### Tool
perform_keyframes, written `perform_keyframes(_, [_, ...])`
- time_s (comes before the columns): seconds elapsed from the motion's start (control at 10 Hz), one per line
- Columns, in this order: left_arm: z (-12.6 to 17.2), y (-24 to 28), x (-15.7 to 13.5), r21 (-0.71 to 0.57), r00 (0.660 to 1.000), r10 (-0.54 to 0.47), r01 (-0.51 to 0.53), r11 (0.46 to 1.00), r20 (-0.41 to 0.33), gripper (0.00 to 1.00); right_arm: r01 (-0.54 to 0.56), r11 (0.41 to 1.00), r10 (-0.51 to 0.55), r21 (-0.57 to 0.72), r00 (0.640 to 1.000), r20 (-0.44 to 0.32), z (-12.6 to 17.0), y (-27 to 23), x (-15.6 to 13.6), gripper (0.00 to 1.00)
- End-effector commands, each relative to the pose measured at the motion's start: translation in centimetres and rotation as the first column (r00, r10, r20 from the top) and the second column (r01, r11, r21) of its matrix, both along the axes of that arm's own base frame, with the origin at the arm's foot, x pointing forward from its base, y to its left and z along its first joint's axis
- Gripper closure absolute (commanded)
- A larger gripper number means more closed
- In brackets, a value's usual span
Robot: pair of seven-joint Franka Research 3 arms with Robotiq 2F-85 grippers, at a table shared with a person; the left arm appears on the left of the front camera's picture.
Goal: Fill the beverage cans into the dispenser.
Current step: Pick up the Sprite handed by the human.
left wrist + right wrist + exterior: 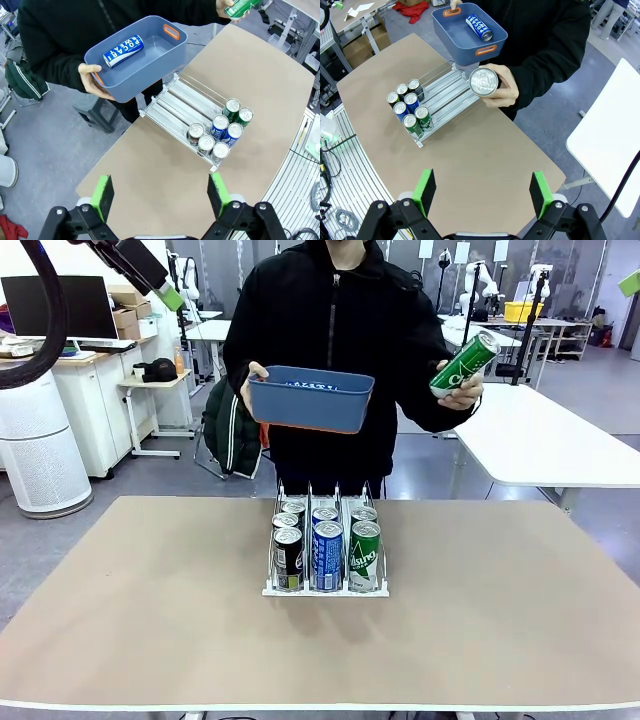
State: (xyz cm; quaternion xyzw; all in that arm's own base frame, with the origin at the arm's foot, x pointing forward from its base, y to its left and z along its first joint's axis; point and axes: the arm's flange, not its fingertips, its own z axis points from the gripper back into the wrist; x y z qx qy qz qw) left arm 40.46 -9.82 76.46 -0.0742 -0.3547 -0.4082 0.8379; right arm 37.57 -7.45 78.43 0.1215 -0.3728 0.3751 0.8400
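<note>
Dispenser (185, 100) holds seven cans (327, 555), tub (310, 405) one blue can (123, 50); both arms' jaws wide.

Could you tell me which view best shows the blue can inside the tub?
The left wrist view: the blue can lies on its side in the tub, its lettering plain to read. The right wrist view shows it smaller and also on its side; in the front view the tub's wall hides nearly all of it.
</note>
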Motion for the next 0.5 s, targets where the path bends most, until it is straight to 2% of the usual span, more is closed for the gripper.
perform_keyframes(0.0, [-0.02,0.12,-0.09,0.001,1.0,0.0,0.0,1.0,-0.005,0.0,-0.012,1.0,0.012,0.011,1.0,0.003,-0.13,0.21,-0.02,0.0])
perform_keyframes(0.4, [-0.02,0.12,-0.09,0.001,1.0,0.0,0.0,1.0,-0.005,0.0,-0.012,1.0,0.012,0.011,1.0,0.003,-0.13,0.21,-0.02,0.0])
